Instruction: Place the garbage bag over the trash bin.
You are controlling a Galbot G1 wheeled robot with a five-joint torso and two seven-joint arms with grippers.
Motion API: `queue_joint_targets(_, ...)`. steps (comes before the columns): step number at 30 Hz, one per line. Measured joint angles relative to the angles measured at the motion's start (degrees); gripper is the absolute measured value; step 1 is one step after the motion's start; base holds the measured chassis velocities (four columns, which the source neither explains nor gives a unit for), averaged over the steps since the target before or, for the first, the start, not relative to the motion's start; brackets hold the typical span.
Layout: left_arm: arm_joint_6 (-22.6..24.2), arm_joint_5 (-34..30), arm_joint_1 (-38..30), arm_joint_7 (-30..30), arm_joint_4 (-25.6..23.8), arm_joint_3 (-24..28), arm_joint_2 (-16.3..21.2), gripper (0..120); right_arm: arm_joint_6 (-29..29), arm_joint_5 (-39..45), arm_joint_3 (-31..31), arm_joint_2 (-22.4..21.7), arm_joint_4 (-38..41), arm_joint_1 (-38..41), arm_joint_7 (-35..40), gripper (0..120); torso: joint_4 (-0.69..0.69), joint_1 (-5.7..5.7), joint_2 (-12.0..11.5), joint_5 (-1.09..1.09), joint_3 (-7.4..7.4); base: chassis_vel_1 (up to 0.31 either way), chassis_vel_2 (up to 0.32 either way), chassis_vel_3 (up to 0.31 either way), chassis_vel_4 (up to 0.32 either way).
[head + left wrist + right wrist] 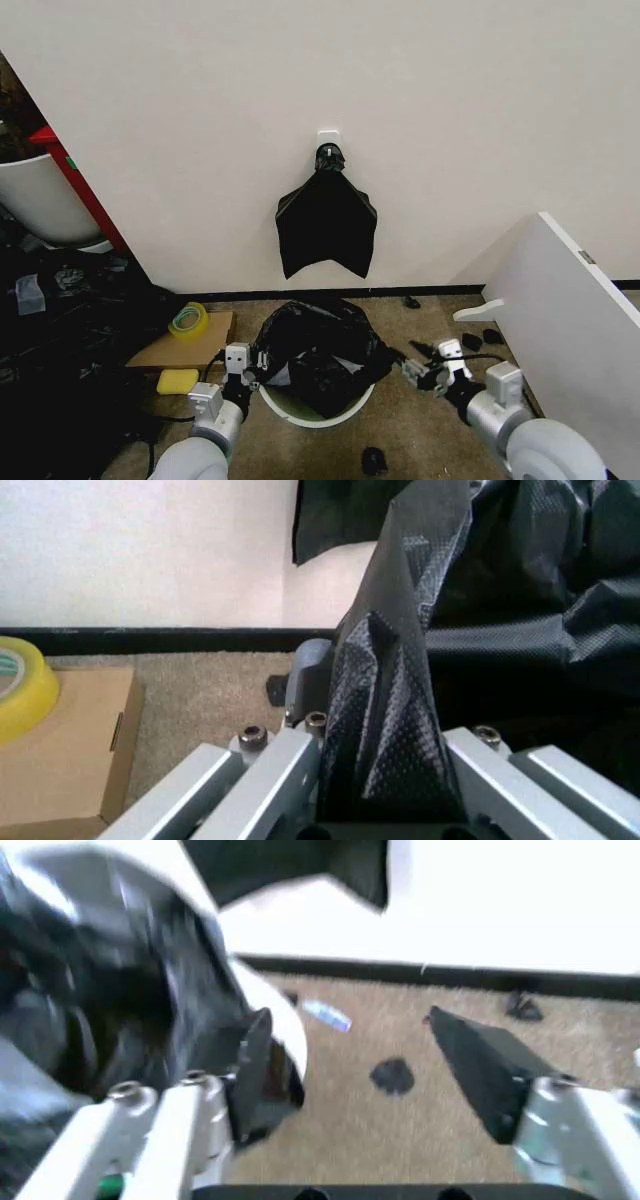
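One garbage bag lies heaped over the one trash bin, hiding most of its rim. The left claw, beside the bin, pinches a fold of the bag; the right claw, opposite, gapes wide, holding nothing.

Plain white wall being edged by a black baseboard; tan carpet floor being littered with small dark bits; white panel being leaned at the right; cardboard box being topped by a yellow tape roll.
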Motion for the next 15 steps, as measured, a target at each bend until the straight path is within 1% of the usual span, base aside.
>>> queue_joint_targets(1, 0.0, 0.0, 0.0, 0.0, 0.0, 0.0, 0.0, 1, 0.0, 0.0, 0.0, 0.0, 0.0, 0.0, 0.0, 66, 0.0, 0.0, 0.0, 0.0, 0.0, 0.0, 0.0, 0.0, 0.0)
queue_joint_targets(3, 0.3, -0.3, -0.7, -0.1, 0.1, 0.3, 0.3, 1, 0.9, -0.1, 1.5, 0.1, 2.3, -1.4, -0.6, 74, 0.0, 0.0, 0.0, 0.01, 0.0, 0.0, 0.0, 0.0, 0.0)
queue_joint_targets(5, 0.7, -0.5, -1.3, 0.0, 0.1, 0.8, 0.8, 1, 1.6, -2.4, 1.0, 0.0, 5.3, -2.9, -3.2, 84, -0.01, 0.0, 0.0, 0.0, 0.0, 0.0, 0.0, 0.0, 0.0)
queue_joint_targets(6, 0.8, -0.5, -1.5, 0.1, 0.1, 1.0, 0.9, 1, 1.7, -3.5, 0.2, -0.1, 6.2, -3.2, -4.4, 87, 0.0, 0.0, 0.0, 0.0, 0.0, 0.0, 0.0, 0.0, 0.0)
queue_joint_targets(7, 0.8, -0.5, -1.5, 0.1, 0.1, 1.0, 0.9, 1, 1.7, -3.5, 0.2, -0.1, 6.2, -3.2, -4.4, 87, 0.0, 0.0, 0.0, 0.0, 0.0, 0.0, 0.0, 0.0, 0.0)
queue_joint_targets(9, 1.2, -0.6, -2.1, 0.4, 0.0, 1.6, 1.3, 1, 1.5, -6.2, -3.1, -0.3, 7.5, -2.8, -7.1, 97, -0.01, 0.0, 0.0, 0.0, 0.0, 0.0, 0.0, 0.0, 0.0)
queue_joint_targets(10, 1.3, -0.6, -2.3, 0.6, -0.1, 1.9, 1.4, 1, 0.6, -7.7, -5.1, -0.3, 7.6, -1.6, -8.3, 99, -0.01, 0.0, 0.0, 0.0, 0.0, 0.0, 0.0, 0.0, 0.0)
queue_joint_targets(11, 1.3, -0.6, -2.3, 0.6, -0.1, 1.9, 1.4, 1, 0.6, -7.7, -5.1, -0.3, 7.6, -1.6, -8.3, 99, -0.01, 0.0, 0.0, 0.0, 0.0, 0.0, 0.0, 0.0, 0.0)
queue_joint_targets(12, 1.5, -0.5, -2.4, 0.8, -0.3, 2.1, 1.6, 1, -0.2, -9.1, -7.2, -0.4, 7.3, -0.1, -9.3, 100, 0.0, 0.0, 0.0, 0.02, 0.0, 0.0, 0.0, 0.0, 0.0)
queue_joint_targets(13, 1.5, -0.5, -2.4, 0.9, -0.4, 2.1, 1.6, 1, -0.4, -9.5, -8.0, -0.5, 7.2, 0.4, -9.5, 100, 0.01, 0.0, 0.0, 0.02, 0.0, 0.0, 0.0, 0.0, 0.0)
queue_joint_targets(14, 1.7, -0.1, -2.4, 1.2, -0.8, 2.4, 1.9, 1, -1.4, -10.5, -10.9, -0.6, 6.5, 2.7, -9.9, 96, 0.01, 0.0, 0.0, 0.02, 0.0, 0.0, 0.0, 0.0, 0.0)
queue_joint_targets(15, 1.7, 0.2, -2.4, 1.4, -1.1, 2.4, 2.0, 1, -2.1, -10.5, -12.1, -0.7, 6.2, 3.9, -9.9, 92, 0.01, 0.0, 0.0, 0.02, 0.0, 0.0, 0.0, 0.0, 0.0)
